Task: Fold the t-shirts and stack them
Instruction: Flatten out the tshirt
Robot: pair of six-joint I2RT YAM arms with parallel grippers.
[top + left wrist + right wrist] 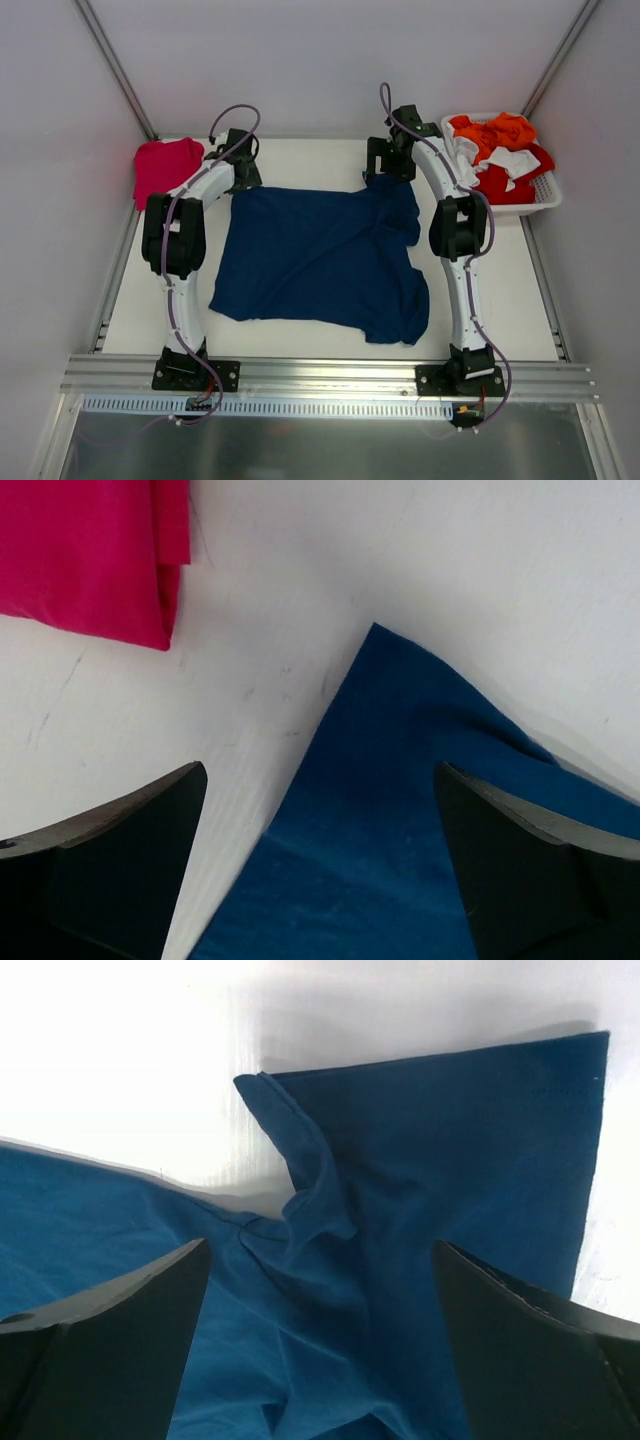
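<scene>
Flattening navy t-shirt (pixel 310 255): left claw (pixel 318 770) and right claw (pixel 320 1245) gape empty; smooth the rumpled sleeve (pixel 312 1190) before folding.

Top camera sits high behind the arm bases at 6 o'clock, looking down over the whole table (pixel 300 165). Left wrist camera hangs close above the navy t-shirt (pixel 400 830) corner at 11 o'clock, with the pink t-shirt (pixel 90 560) in frame. Right wrist camera, equally close, faces that shirt's 1 o'clock end. All three share the navy cloth.

Bright even light; soft shadows; white table (pixel 120 1040) overexposed in wrist views.
</scene>
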